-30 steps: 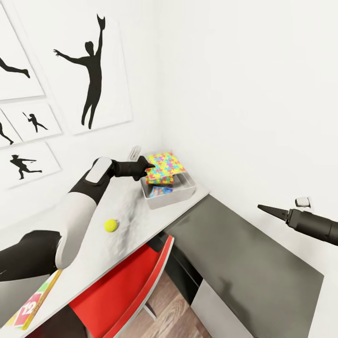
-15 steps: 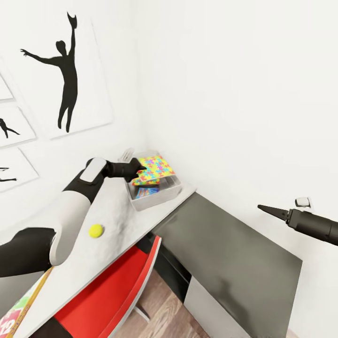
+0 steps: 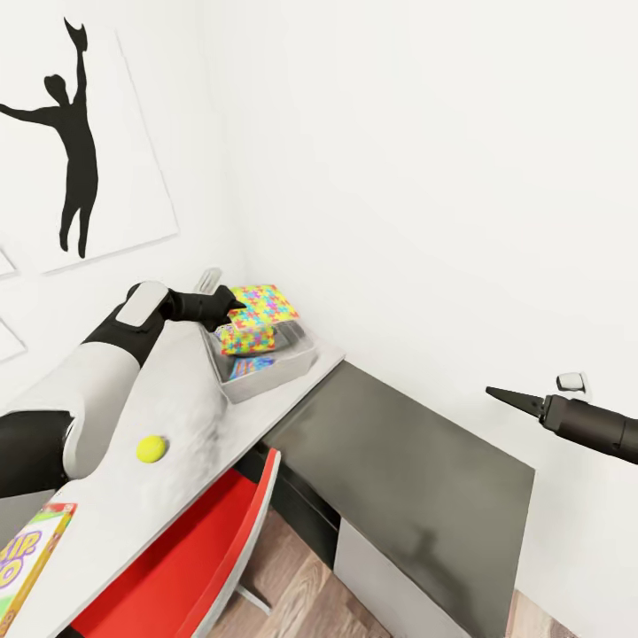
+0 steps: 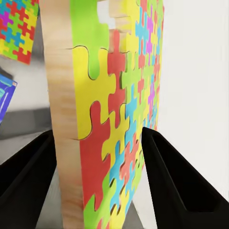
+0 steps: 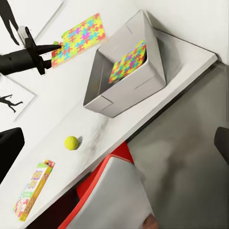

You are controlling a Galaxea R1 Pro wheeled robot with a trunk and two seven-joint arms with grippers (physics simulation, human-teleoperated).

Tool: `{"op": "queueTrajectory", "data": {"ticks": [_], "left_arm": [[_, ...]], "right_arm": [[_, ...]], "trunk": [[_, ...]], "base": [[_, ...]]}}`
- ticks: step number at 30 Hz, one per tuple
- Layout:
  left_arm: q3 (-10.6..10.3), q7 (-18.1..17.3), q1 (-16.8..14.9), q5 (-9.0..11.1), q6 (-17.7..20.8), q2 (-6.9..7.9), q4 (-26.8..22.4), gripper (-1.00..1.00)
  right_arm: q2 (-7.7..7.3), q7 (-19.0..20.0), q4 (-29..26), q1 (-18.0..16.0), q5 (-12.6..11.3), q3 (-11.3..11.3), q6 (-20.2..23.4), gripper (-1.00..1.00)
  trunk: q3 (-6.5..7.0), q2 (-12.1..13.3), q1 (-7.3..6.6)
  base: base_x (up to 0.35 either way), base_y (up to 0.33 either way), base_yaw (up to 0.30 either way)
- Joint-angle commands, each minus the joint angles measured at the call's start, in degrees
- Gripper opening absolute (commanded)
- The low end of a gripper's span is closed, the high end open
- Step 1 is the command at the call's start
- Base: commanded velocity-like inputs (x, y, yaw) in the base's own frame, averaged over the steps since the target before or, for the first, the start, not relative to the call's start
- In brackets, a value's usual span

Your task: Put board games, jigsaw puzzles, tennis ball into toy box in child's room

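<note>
Puzzle [image 3: 259,304] in left gripper [image 3: 232,308]; wrist view shows wooden edge [image 4: 59,119].

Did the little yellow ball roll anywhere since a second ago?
No. The small yellow-green tennis ball sits at the same spot on the light-grey table, just as far from the grey toy box. The camera turned, not the ball.

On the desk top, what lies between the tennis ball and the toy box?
Nothing: in the right wrist view the stretch of table between the tennis ball and the toy box is bare light-grey surface.
</note>
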Motion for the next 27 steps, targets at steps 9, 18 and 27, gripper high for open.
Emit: {"op": "queueTrajectory", "data": {"ticks": [9, 18, 27], "left_arm": [[-0.29, 0.30, -1.53, 1.40, 2.14, 4.34, 0.64, -1.00], [0.08, 0.03, -1.25, 1.66, 6.47, 7.61, 0.74, -1.00], [-0.09, -1.02, 0.04, 1.80, 7.11, 9.24, 0.70, -1.00]], "right_arm": [[0.00, 0.32, 0.02, -0.06, 0.30, -0.03, 0.24, 1.00], [0.00, 0.28, 0.06, -0.13, 0.41, -0.07, 0.24, 1.00], [0.00, 0.30, 0.05, -0.13, 0.42, -0.08, 0.24, 1.00]], "trunk": [[-0.11, -0.11, 0.04], [-0.11, -0.11, 0.04], [-0.11, -0.11, 0.04]], "base": [[0.000, 0.000, -0.045], [0.006, 0.003, -0.008], [0.125, 0.032, -0.001]]}}
